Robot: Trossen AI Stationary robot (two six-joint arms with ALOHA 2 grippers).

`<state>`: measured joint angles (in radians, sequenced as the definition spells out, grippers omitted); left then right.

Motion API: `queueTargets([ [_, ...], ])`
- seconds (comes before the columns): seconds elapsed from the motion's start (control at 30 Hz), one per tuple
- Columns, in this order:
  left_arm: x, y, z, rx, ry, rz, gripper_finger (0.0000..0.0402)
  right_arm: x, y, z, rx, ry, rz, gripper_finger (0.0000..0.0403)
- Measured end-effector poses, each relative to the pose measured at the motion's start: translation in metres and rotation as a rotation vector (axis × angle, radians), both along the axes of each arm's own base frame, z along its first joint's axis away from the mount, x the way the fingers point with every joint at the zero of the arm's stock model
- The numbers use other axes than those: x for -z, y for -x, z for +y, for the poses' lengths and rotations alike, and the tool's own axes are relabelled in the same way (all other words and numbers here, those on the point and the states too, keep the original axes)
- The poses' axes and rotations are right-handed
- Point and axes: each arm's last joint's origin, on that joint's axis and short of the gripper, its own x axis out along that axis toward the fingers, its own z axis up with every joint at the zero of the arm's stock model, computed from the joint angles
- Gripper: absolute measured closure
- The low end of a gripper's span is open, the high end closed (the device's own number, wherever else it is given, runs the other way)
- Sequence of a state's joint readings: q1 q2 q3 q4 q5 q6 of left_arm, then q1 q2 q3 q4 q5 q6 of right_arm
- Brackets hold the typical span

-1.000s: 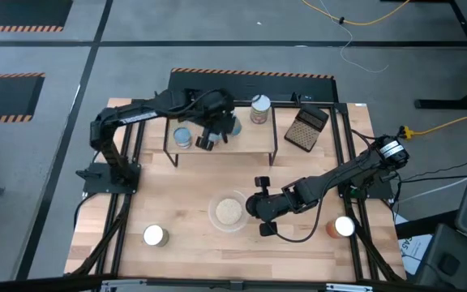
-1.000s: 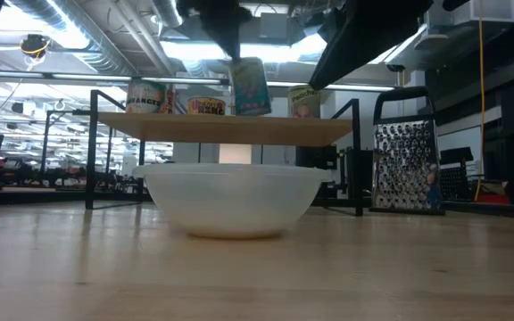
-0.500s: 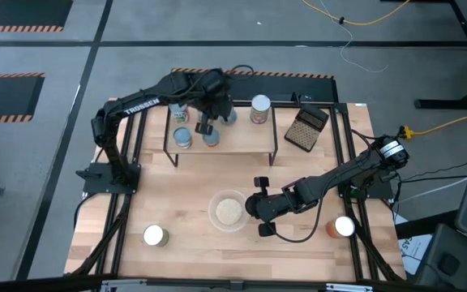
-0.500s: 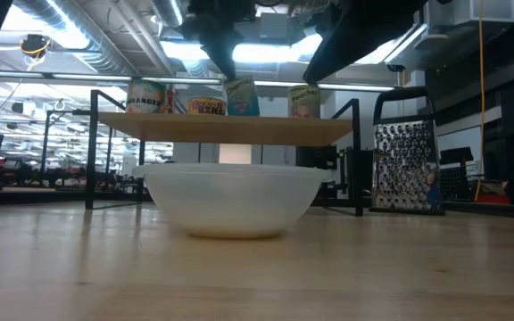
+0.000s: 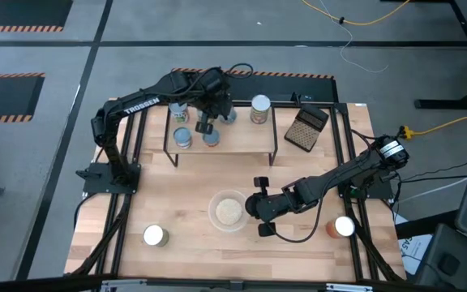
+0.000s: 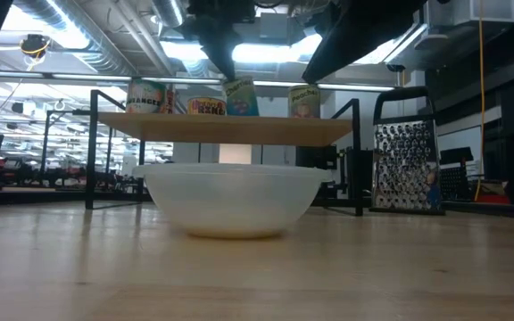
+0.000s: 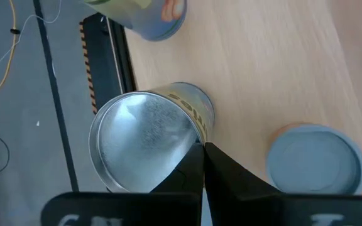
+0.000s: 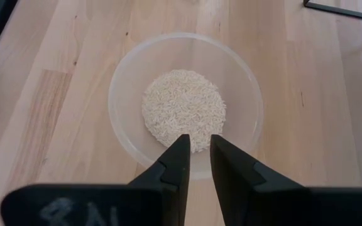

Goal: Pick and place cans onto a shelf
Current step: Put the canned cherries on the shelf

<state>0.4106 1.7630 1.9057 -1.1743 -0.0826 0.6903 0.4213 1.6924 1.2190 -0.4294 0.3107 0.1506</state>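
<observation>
The light-wood shelf (image 5: 246, 144) on black legs stands at the table's far side and also shows in the low view (image 6: 221, 130). My left gripper (image 7: 203, 147) is over it, shut on a can with a silver top (image 7: 140, 141), which shows blue in the high view (image 5: 230, 118). Several other cans stand on the shelf, among them one with a blue-grey top (image 7: 313, 157) and one at the right (image 5: 259, 108). Two cans stand on the table, one at the near left (image 5: 154, 235) and one at the near right (image 5: 343, 225). My right gripper (image 8: 198, 147) hangs over the bowl of grains, nearly shut and empty. My left gripper pinches the can's top rim (image 7: 197, 139) between its two fingers, at one side of the can. The fingers come from above, pointing down (image 6: 228, 71). The can stands with its base on the shelf board (image 6: 242, 98), close to upright.
A clear bowl of pale grains (image 5: 228, 211) sits mid-table under my right gripper. A dark grid-patterned grater (image 5: 307, 128) leans right of the shelf. Bare wood lies between the bowl and the shelf and along the near edge.
My left gripper has gone toward the table's far edge and down with the can. The can hung tilted above the shelf's front a second ago. It now rests on the board between the other cans. Nothing has moved in the last half second.
</observation>
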Motion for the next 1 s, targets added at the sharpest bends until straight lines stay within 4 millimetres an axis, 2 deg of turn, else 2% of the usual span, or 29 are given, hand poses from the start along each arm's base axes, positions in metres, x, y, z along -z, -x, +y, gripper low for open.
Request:
queueTargets([
  [0.63,0.0042,-0.0023,0.0006,-0.005,0.000,-0.008,0.0401,0.0000,0.0000,0.0000,-0.001,0.001,0.000,0.0336],
  [1.0,0.0020,-0.0057,0.0021,-0.005,-0.019,-0.049,0.0381,0.0000,0.0000,0.0000,-0.001,0.001,0.000,0.0336],
])
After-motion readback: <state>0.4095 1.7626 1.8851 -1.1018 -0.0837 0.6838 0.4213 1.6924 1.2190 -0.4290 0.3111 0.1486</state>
